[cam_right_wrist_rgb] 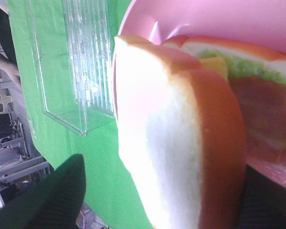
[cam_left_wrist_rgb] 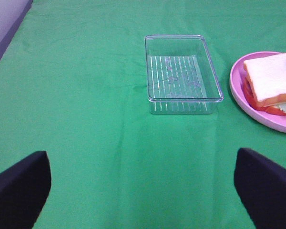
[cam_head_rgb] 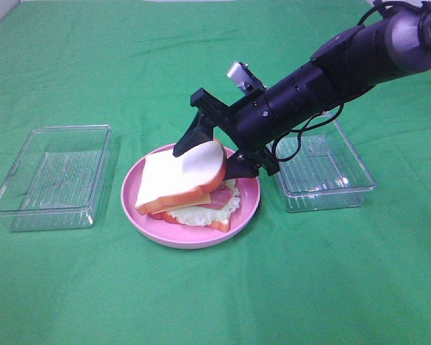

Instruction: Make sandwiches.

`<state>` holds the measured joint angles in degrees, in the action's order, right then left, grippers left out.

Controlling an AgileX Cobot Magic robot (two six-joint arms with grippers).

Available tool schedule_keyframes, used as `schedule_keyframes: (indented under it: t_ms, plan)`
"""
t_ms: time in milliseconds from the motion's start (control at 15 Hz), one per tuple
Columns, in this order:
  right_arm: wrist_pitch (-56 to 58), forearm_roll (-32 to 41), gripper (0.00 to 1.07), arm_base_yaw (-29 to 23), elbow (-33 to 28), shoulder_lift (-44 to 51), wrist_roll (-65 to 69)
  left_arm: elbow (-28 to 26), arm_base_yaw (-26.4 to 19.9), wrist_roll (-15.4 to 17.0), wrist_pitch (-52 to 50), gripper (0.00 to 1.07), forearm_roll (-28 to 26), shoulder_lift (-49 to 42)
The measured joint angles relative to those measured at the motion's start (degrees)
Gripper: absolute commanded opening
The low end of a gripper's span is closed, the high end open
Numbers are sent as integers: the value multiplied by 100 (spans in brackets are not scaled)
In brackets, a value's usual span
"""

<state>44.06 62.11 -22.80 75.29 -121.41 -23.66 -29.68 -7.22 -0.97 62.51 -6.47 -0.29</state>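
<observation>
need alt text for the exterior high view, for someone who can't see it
A black robot arm's right pincer straddles the tilted top white bread slice of a toy sandwich with lettuce and bacon on a round pink plate. Clear plastic containers flank it on a green cloth.

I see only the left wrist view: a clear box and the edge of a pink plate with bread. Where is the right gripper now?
Observer: The right gripper is at the raised right end of the top bread slice, one finger on each side of it.
Operator: Is the slice lying flat?
Observer: No. It is tilted: the right end is up at the gripper, the left end rests on the stack.
Operator: What is under it?
Observer: Bacon, lettuce and a bottom slice, all on the pink plate.
Operator: Is there a second box?
Observer: Yes, a second clear box to the right of the plate, behind the arm.
</observation>
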Motion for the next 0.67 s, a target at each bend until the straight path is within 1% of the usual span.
schedule_keyframes:
  t_ms: [67, 133, 200, 267, 333, 400, 467, 600, 667]
  plan:
    - [6, -172, 75, 0, 23, 34, 74, 0, 0, 0, 0, 98, 0, 0]
    - [6, -527, 75, 0, 57, 126, 241, 0, 0, 0, 0, 98, 0, 0]
    - [0, -1255, 75, 0, 120, 407, 630, 0, 0, 0, 0, 98, 0, 0]
    - [11, -1833, 75, 0, 132, 613, 963, 0, 0, 0, 0, 98, 0, 0]
    - [17, -2149, 75, 0, 132, 728, 1157, 0, 0, 0, 0, 98, 0, 0]
    - [97, -3065, 77, 0, 132, 1066, 1816, 0, 0, 0, 0, 98, 0, 0]
    - [132, -3684, 80, 0, 132, 1312, 2269, 0, 0, 0, 0, 98, 0, 0]
    - [441, -5202, 81, 0, 138, 1856, 2871, 0, 0, 0, 0, 98, 0, 0]
    - [561, -5586, 81, 0, 138, 1988, 3060, 0, 0, 0, 0, 98, 0, 0]
